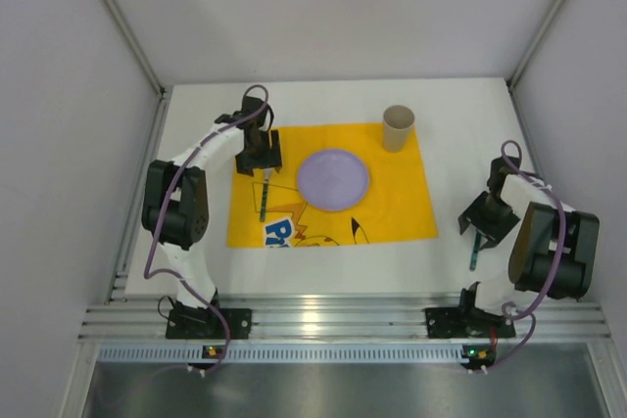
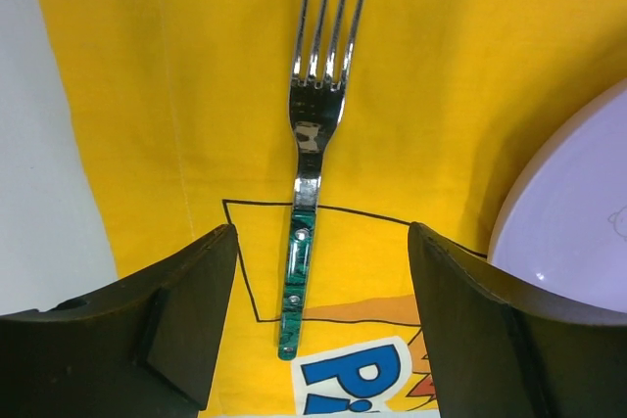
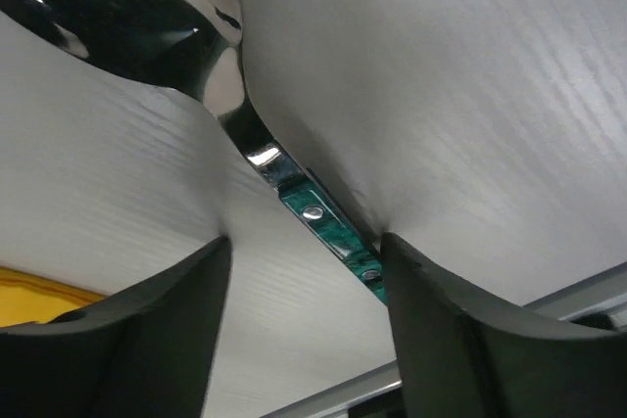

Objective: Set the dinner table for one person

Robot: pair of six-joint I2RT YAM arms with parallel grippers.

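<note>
Close above dinner table (image 3: 470, 95), right gripper (image 3: 304, 242) spread wide astride spoon (image 3: 269, 159) handle, gripping nothing; left gripper (image 2: 321, 232) also spread, astride fork (image 2: 318, 95) on yellow cloth (image 2: 147, 95).

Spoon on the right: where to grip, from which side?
Take the spoon by its green handle, from straight above. It lies flat on the table, and the handle is narrow and straight-sided; the bowl is wide and rounded.

top view high overhead, facing down; wrist views close, low, left sharing fork (image 2: 309, 173) with top
</note>
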